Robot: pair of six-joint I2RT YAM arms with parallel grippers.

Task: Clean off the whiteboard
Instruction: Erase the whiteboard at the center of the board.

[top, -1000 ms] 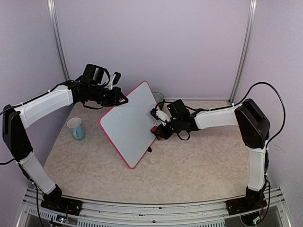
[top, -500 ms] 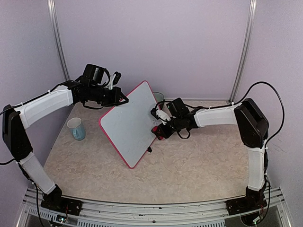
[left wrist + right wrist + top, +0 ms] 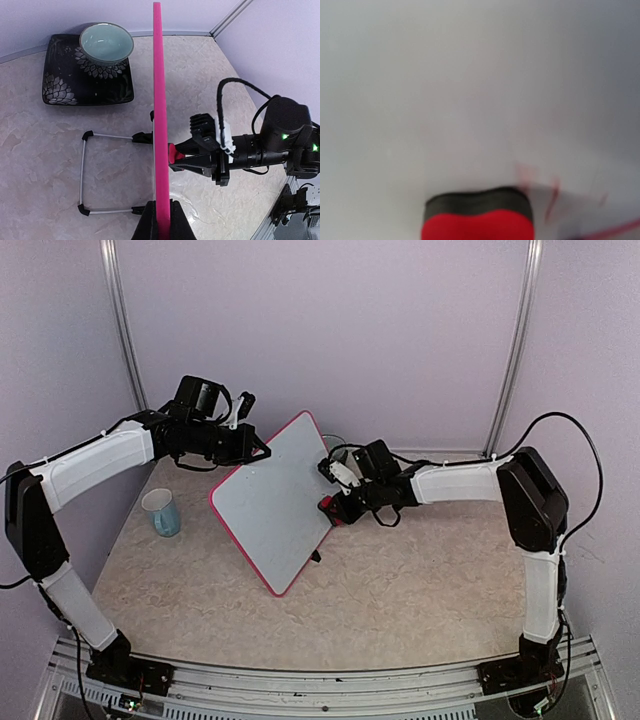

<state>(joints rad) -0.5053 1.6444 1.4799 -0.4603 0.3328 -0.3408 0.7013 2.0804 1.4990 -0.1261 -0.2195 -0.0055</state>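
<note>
Behind the whiteboard (image 3: 270, 510) clamped by left claw (image 3: 262, 453), bowl (image 3: 106, 42) sits on plate (image 3: 60, 85); right claw (image 3: 180, 156) grips eraser (image 3: 477, 225).

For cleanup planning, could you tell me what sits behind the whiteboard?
The left wrist view shows its wire stand and a pale bowl on a dark square plate. From above, the whiteboard covers most of these.

Pale lilac walls (image 3: 320, 330) close three sides. Aluminium corner posts (image 3: 121, 330) at 11 and 1 o'clock. Beige marbled tabletop (image 3: 420, 590), mild sheen. Ribbed metal rail (image 3: 320, 687) along 6 o'clock. Light soft, even.
</note>
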